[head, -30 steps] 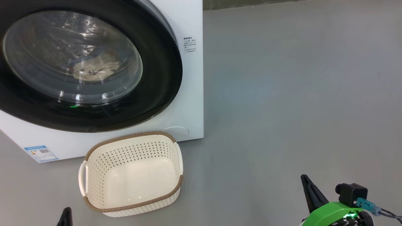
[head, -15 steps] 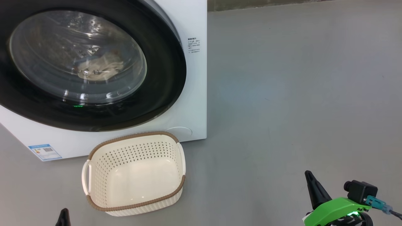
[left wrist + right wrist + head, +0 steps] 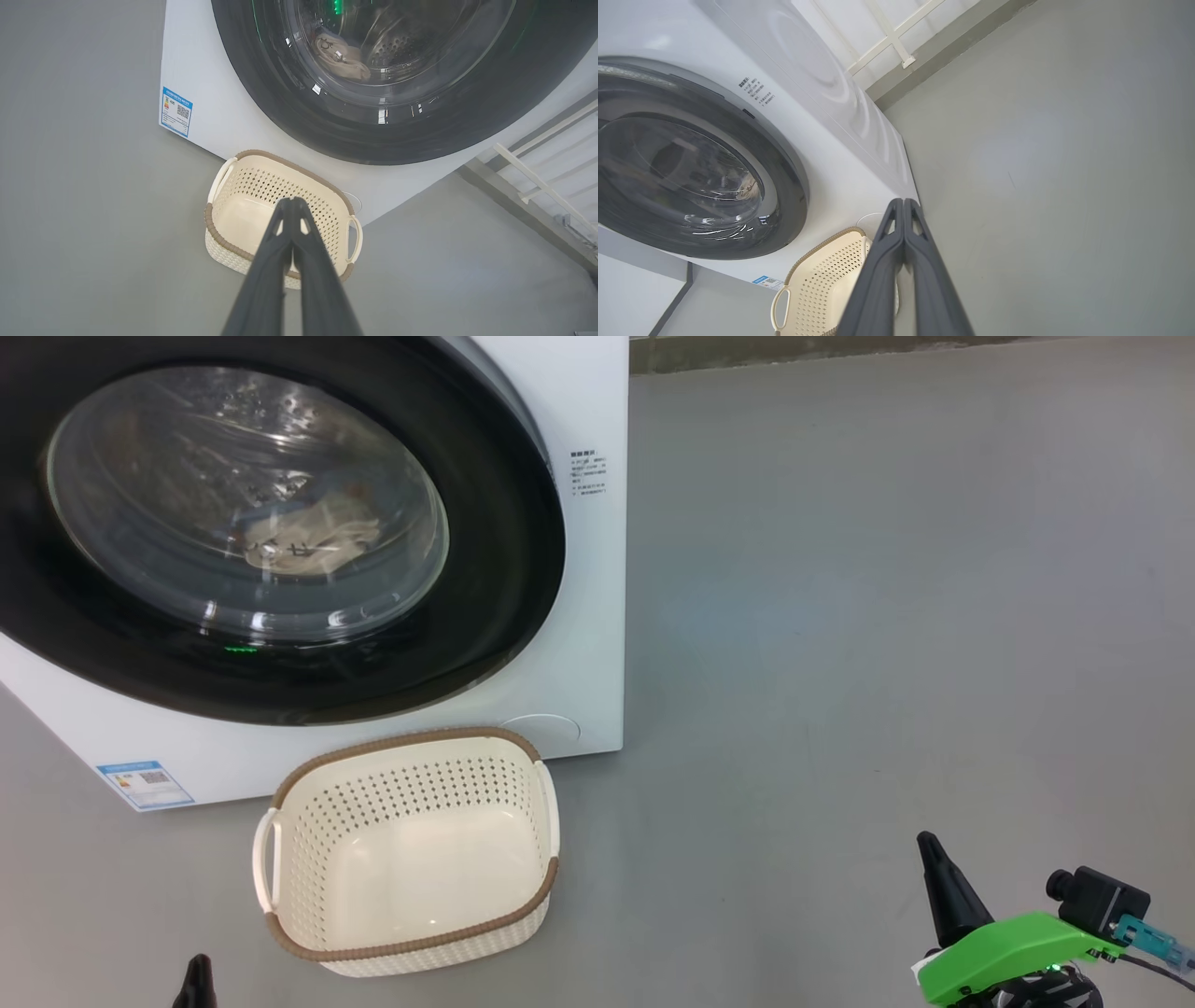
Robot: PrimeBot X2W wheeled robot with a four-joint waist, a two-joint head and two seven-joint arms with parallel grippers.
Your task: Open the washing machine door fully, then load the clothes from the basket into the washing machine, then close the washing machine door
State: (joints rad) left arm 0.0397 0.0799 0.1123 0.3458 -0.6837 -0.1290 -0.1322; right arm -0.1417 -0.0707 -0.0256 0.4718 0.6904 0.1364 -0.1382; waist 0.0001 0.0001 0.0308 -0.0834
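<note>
**A:** So, what is the room like around the washing machine [image 3: 588, 616]?

**B:** The machine stands on a smooth grey floor [image 3: 887, 616]. Behind it there are white rails [image 3: 891, 35], and a darker strip [image 3: 794, 350] runs where the floor ends.

**A:** And the containers?

**B:** The washing machine door [image 3: 509, 569] is shut. Through its glass I see the clothes [image 3: 308, 541] lying in the drum [image 3: 397, 46], mostly cream cloth. The basket [image 3: 411, 740] sits on the floor just in front of the machine, below the door. Its bare cream bottom shows.

**A:** And the arms?

**B:** The left gripper [image 3: 292, 201] hangs in front of the machine and points toward the basket. Its jaws are pressed together and grip nothing. The right gripper [image 3: 903, 201] is out past the machine's right front corner, above the floor. Its jaws are also closed on nothing.
</note>
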